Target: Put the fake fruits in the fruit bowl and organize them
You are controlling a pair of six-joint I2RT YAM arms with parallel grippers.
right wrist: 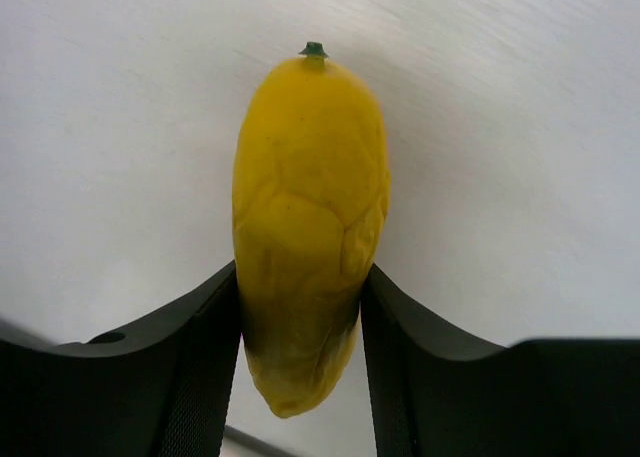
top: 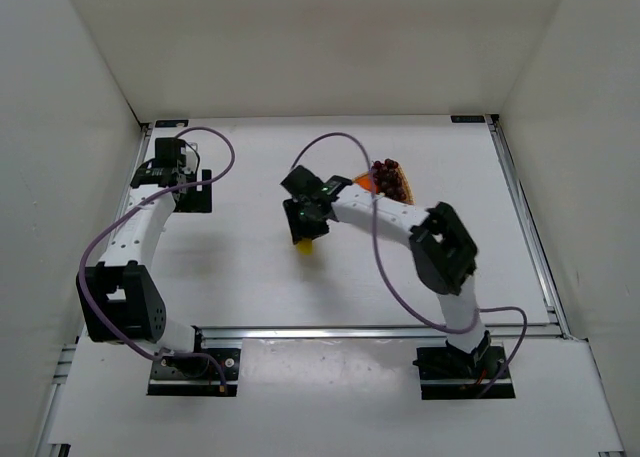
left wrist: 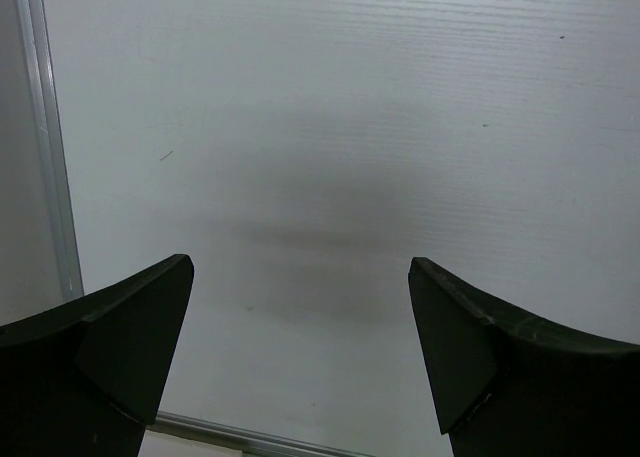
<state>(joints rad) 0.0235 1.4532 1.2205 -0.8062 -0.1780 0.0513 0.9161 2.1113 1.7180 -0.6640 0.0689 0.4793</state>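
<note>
My right gripper (top: 304, 235) is shut on the yellow banana (right wrist: 308, 217), its two black fingers pressed on the fruit's lower sides. In the top view only a bit of the banana (top: 303, 245) shows below the gripper, at the table's middle. The dark purple-red grape bunch (top: 387, 174) and a sliver of the orange ball (top: 364, 184) lie at the back right, mostly behind my right arm. A strip of the tan wicker bowl (top: 402, 189) shows beside the grapes. My left gripper (top: 168, 157) is open and empty over bare table at the far left.
White walls close the table in on three sides. A metal rail (left wrist: 45, 147) runs along the left edge next to my left gripper. Purple cables loop above both arms.
</note>
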